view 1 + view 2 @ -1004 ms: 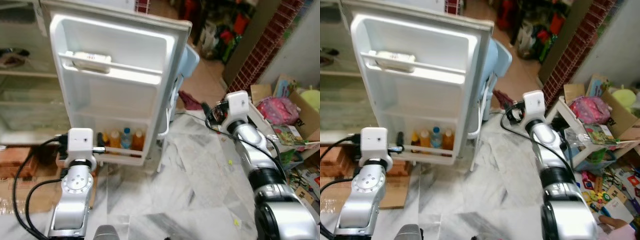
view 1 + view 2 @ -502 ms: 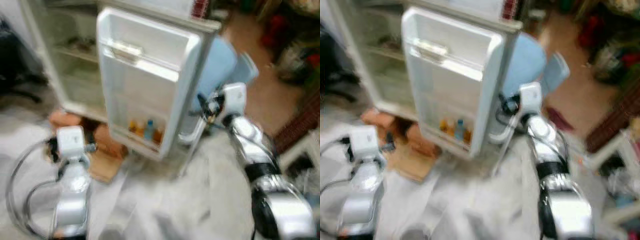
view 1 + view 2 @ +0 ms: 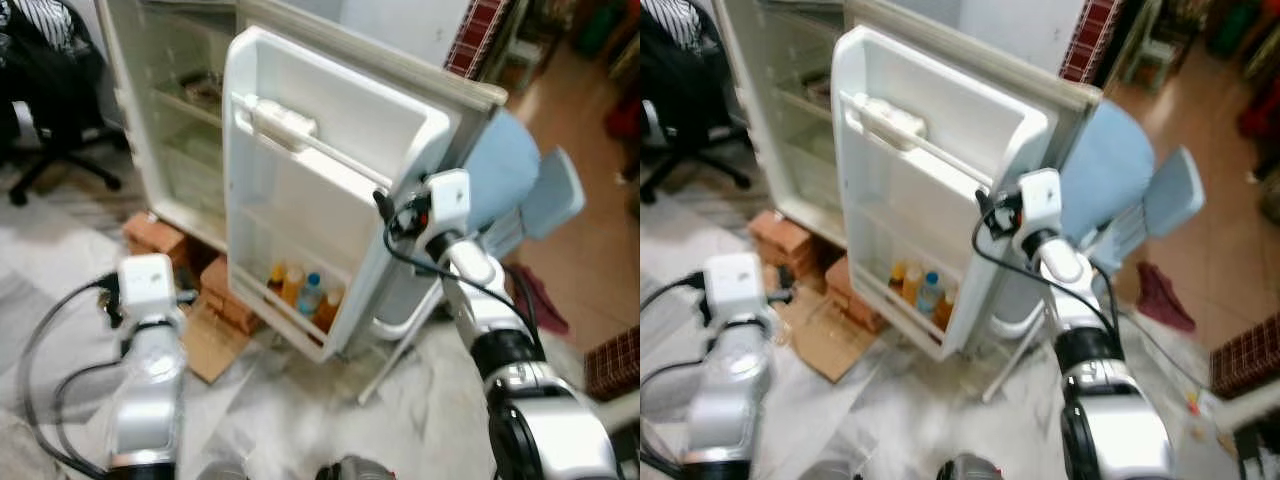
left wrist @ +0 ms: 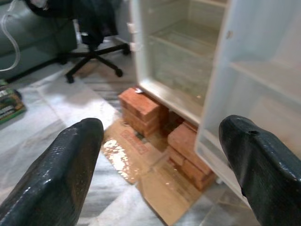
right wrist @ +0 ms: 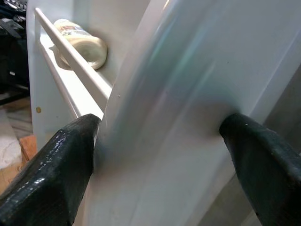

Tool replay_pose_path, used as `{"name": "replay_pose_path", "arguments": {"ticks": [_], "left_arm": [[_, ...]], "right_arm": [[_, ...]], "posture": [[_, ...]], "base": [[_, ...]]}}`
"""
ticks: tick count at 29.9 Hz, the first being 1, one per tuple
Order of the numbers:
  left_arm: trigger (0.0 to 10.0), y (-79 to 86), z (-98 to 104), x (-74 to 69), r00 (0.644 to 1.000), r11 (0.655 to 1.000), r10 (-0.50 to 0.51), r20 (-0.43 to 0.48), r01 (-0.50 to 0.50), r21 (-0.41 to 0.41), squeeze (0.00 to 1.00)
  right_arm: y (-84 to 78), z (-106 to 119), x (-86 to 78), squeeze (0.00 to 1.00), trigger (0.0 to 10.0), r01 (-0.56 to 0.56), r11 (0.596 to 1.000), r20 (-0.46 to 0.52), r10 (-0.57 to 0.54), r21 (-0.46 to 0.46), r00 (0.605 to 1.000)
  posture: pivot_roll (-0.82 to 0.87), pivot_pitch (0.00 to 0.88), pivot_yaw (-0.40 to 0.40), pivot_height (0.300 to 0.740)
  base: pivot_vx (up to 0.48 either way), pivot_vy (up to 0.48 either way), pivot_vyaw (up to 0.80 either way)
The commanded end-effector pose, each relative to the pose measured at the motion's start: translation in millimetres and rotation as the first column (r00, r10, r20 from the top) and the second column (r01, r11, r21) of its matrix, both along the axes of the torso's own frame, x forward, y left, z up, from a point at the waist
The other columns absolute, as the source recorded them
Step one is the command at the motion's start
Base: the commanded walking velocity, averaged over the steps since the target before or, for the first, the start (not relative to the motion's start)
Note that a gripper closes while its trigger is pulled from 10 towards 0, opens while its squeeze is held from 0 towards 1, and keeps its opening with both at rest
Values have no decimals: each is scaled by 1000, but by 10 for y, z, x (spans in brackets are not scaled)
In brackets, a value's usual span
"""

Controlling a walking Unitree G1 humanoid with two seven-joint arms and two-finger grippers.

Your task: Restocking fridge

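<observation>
The white fridge [image 3: 170,120] stands open, its door [image 3: 330,170] swung out towards me. Several bottles [image 3: 300,290] stand in the door's lowest shelf. A pale jar [image 5: 84,40] lies on its side behind the rail of the upper shelf. My right gripper [image 5: 160,155] is open, and its two fingers straddle the door's free edge [image 3: 400,215] at mid height. My left gripper [image 4: 160,155] is open and holds nothing. It is low beside the fridge, pointing at the bricks [image 4: 141,106] under it.
A black office chair [image 3: 50,100] stands left of the fridge. Wet cardboard [image 3: 215,340] lies on the marble floor by the bricks. A pale blue plastic chair [image 3: 520,180] sits right behind the door, with a red cloth [image 3: 545,300] on the floor beyond.
The whole view has swung and the fridge now sits more to the centre. My right gripper, apart from the door a second ago, is now at the door's edge.
</observation>
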State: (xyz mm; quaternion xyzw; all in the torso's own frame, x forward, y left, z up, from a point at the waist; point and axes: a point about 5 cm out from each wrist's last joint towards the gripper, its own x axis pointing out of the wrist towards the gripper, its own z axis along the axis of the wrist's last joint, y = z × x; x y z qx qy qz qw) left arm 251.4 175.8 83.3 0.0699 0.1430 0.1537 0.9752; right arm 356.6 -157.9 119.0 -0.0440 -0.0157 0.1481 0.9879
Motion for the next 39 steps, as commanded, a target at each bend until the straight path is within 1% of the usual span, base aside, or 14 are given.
{"name": "replay_pose_path", "arguments": {"ticks": [1,6,7,9,12,14,19,25,26,28,32,34,36,39], "left_arm": [[10000,86,24,-9,1000,1000,19,7,-19,11,0],[10000,48,19,-7,1000,1000,-13,8,13,-13,0],[10000,51,10,-10,1000,1000,-16,4,17,-17,0],[10000,51,7,-12,1000,1000,-18,2,18,-16,0],[10000,49,3,-10,1000,1000,-22,-1,22,-18,0],[10000,44,-3,-11,999,999,-32,-8,31,-19,0],[10000,40,-11,-34,999,999,-50,-20,49,-13,0],[10000,66,-64,-97,996,998,-55,-65,54,-9,0],[10000,73,-67,-99,996,998,-55,-71,54,-8,0],[10000,74,-72,-101,995,998,-57,-77,56,-5,0],[10000,64,-68,-85,995,998,-68,-80,68,1,0],[10000,59,-60,-79,994,997,-71,-80,71,1,0],[10000,51,-48,-75,994,997,-75,-76,75,-2,0],[10000,47,-42,-75,995,998,-68,-79,67,-6,0]], "right_arm": [[-184,234,108,0,10000,65,998,49,-64,-5,997],[-29,214,19,0,10000,-216,974,11,216,74,976],[28,194,-56,0,10000,-356,930,-16,359,95,933],[45,181,-88,0,10000,-402,910,-28,407,103,913],[19,28,-244,0,10000,-568,817,-143,576,96,805],[-100,-157,-316,0,10000,-628,778,-275,607,15,745],[-298,-290,-339,0,10000,-647,757,-417,562,-91,715],[-712,-359,-256,0,10000,-513,775,-558,257,-368,789],[-798,-310,-174,0,10000,-416,771,-524,127,-482,842],[-838,-252,-108,0,10000,-335,766,-476,44,-548,878],[-722,79,157,0,10000,-86,807,-248,-77,-584,966],[-641,225,251,0,10000,14,836,-148,-113,-549,982],[-500,406,345,0,10000,101,912,-51,-132,-398,990],[-177,577,429,0,10000,60,998,-17,-61,-33,998]], "posture": [[153,0,-132,740],[155,0,-132,740],[153,0,-132,740],[152,0,-130,740],[153,0,-131,740],[160,0,-131,740],[171,0,-132,740],[182,0,-130,740],[182,0,-129,740],[182,0,-129,740],[191,0,-124,740],[191,0,-122,740],[194,0,-122,740],[195,0,-122,740]], "base": [[0,0,0],[0,0,0],[0,0,0],[0,0,0],[0,0,0],[0,0,0],[0,0,0],[0,0,0],[0,0,0],[0,0,0],[0,0,0],[0,0,0],[0,0,0],[0,0,0]]}}
